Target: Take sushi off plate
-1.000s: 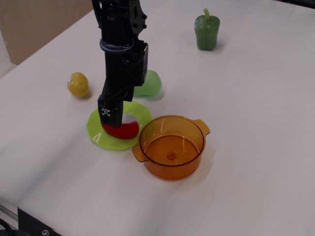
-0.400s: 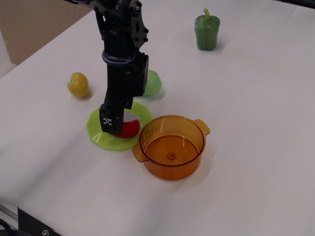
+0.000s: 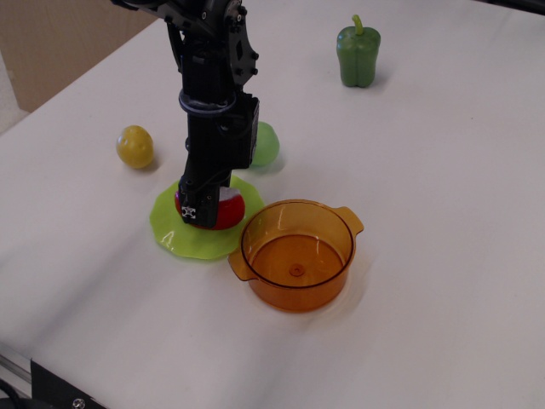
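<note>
The sushi [image 3: 228,212], red-sided with a white top, is held in my black gripper [image 3: 203,210] just above the lime-green plate [image 3: 192,242]. The jaws are shut on the sushi from above, and the near finger hides its left half. The plate lies flat on the white table with its scalloped rim showing in front and to the left of the gripper.
A transparent orange two-handled pot [image 3: 297,254] touches the plate's right edge. A green pear [image 3: 265,145] sits just behind the plate, partly hidden by the arm. A yellow ball [image 3: 135,146] lies to the left, and a green bell pepper [image 3: 358,54] stands far back.
The gripper has closed on the sushi and lifted it slightly; the sushi now sits higher over the plate than a second ago.
</note>
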Controlling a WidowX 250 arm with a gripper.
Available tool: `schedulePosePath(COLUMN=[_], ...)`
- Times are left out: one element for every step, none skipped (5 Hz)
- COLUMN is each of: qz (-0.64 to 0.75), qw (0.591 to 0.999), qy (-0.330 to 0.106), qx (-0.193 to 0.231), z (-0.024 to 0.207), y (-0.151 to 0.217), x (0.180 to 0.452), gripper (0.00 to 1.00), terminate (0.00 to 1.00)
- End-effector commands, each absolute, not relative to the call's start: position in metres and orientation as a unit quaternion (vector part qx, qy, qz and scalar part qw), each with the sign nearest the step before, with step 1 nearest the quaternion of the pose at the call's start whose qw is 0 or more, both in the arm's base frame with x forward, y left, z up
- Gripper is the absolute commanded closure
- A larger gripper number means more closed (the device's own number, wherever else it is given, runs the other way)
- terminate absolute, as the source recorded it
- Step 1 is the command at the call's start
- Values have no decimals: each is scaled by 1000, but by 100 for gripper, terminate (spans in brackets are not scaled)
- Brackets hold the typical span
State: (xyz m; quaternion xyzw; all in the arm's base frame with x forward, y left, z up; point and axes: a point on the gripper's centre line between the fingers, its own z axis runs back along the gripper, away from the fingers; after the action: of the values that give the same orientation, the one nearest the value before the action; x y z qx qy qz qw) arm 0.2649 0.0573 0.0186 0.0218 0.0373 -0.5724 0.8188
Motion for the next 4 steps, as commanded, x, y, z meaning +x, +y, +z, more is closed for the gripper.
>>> schedulePosePath(qz=[-559,-540,-525,-558], qw=[827,836,843,825], qy=[45,38,22,-15], qx=[43,84,115,87], z=[42,70,102,112], y=[55,53,42,17], x=[269,279,290,314], gripper=[100,100,100,100], terminate=[0,0,0,0])
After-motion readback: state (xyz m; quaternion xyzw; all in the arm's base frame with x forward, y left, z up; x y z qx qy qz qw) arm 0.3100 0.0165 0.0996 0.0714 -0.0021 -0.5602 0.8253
